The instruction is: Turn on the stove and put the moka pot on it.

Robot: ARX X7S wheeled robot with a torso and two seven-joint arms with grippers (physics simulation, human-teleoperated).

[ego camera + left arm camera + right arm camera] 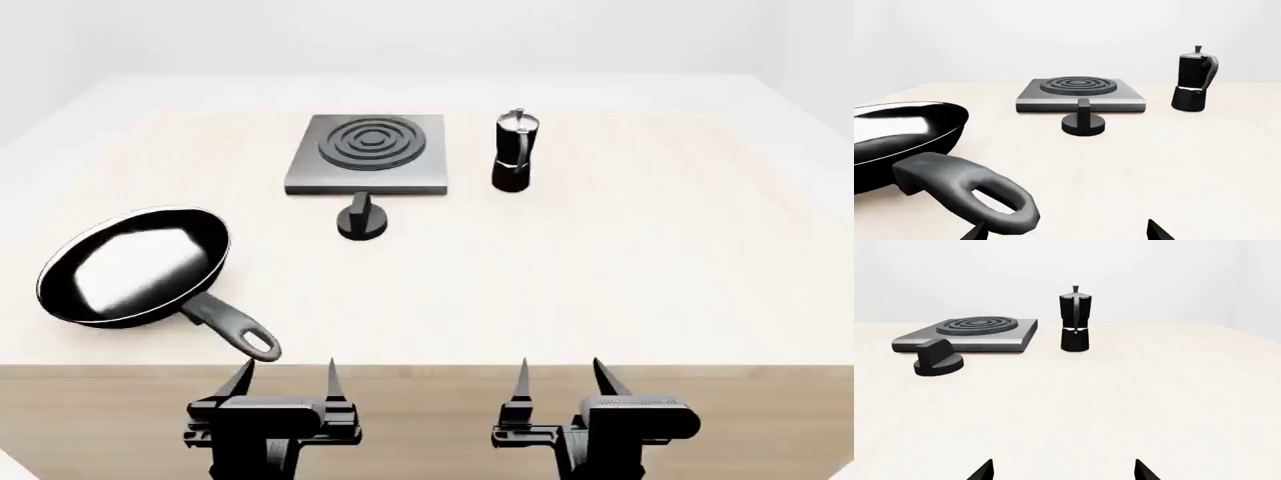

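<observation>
The stove [367, 152] is a flat dark-grey square plate with a ringed burner, at the table's far middle; it shows too in the left wrist view [1079, 94] and the right wrist view [971, 332]. Its round black knob [362, 221] stands just in front of it on the table [1083, 122] [937, 361]. The black moka pot [514, 151] stands upright to the stove's right [1195, 80] [1074, 321]. My left gripper [284, 380] and right gripper [563, 380] are both open and empty at the table's near edge, far from all of these.
A black frying pan [134, 267] lies at the near left. Its handle [235, 329] points toward my left gripper and lies just ahead of it in the left wrist view [974, 192]. The light table [601, 270] is wide.
</observation>
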